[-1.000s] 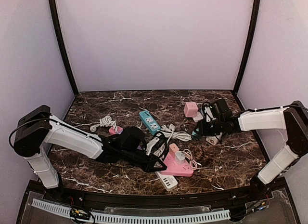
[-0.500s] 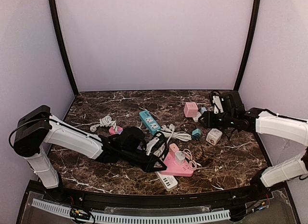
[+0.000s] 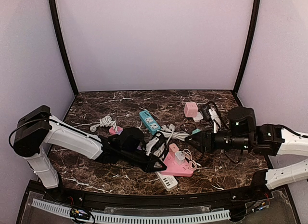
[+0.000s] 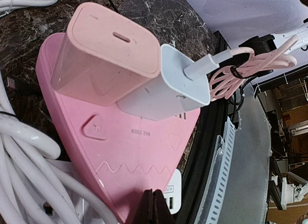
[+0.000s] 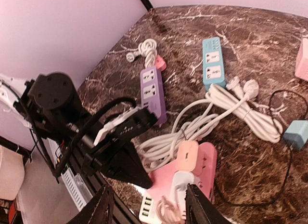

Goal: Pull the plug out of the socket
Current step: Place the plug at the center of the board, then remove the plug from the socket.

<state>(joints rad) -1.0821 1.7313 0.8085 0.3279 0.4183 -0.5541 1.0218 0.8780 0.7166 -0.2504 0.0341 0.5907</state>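
Two plugs: pink plug (image 4: 106,55) + white plug (image 4: 163,86), side by side in one pink socket (image 4: 120,151) on counter (image 3: 96,103) | left gripper (image 4: 153,207) closed, tips at socket edge | right gripper (image 5: 149,204) open, empty, near socket

Pink cube (image 5: 303,58) half off the right wrist view's edge; white strip (image 4: 172,192) mostly beneath the pink socket (image 4: 120,156).

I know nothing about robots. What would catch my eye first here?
The bright pink triangular socket block near the table's front edge stands out, with a pink charger and a white charger plugged in side by side. The left gripper is shut at its edge, while the open right gripper points toward it from the right. Behind lie a teal power strip and a coil of white cable.
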